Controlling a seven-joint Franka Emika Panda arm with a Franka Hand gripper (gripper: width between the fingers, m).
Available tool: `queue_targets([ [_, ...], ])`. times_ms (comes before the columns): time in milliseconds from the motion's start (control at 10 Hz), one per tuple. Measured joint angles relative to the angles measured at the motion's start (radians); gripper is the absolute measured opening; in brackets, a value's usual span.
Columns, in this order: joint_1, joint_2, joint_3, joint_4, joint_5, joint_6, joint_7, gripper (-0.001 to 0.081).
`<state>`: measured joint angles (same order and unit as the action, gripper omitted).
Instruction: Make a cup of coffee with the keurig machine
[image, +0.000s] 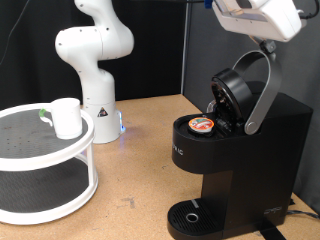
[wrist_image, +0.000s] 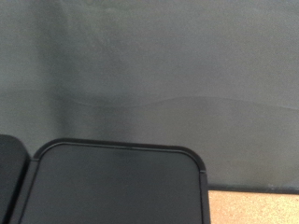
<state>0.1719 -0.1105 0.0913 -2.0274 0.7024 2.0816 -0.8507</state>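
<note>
The black keurig machine (image: 245, 150) stands at the exterior view's right with its lid raised and the silver arched handle (image: 262, 90) tipped up. A small pod with an orange foil top (image: 203, 124) sits in the open chamber. The white cup (image: 66, 117) stands on the upper tier of a white round stand (image: 45, 190) at the left, far from the machine. My gripper (image: 265, 44) hangs at the top right, just above the raised handle, with its fingers mostly cut off by the frame. The wrist view shows mostly the grey curtain, with the machine's black top (wrist_image: 117, 187) below and a bit of table, no fingers.
The arm's white base (image: 95, 90) stands at the back, behind the stand. A dark curtain (wrist_image: 149, 65) closes off the back. The round drip tray (image: 190, 216) at the machine's foot has nothing on it. Bare wooden table (image: 140, 170) lies between stand and machine.
</note>
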Motion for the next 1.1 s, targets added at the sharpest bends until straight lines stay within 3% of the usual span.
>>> queue_targets([
  [600, 0.002, 0.002, 0.008, 0.017, 0.091, 0.018, -0.013, 0.0000],
  [1100, 0.002, 0.006, 0.013, 0.009, 0.024, 0.006, 0.009, 0.0000],
])
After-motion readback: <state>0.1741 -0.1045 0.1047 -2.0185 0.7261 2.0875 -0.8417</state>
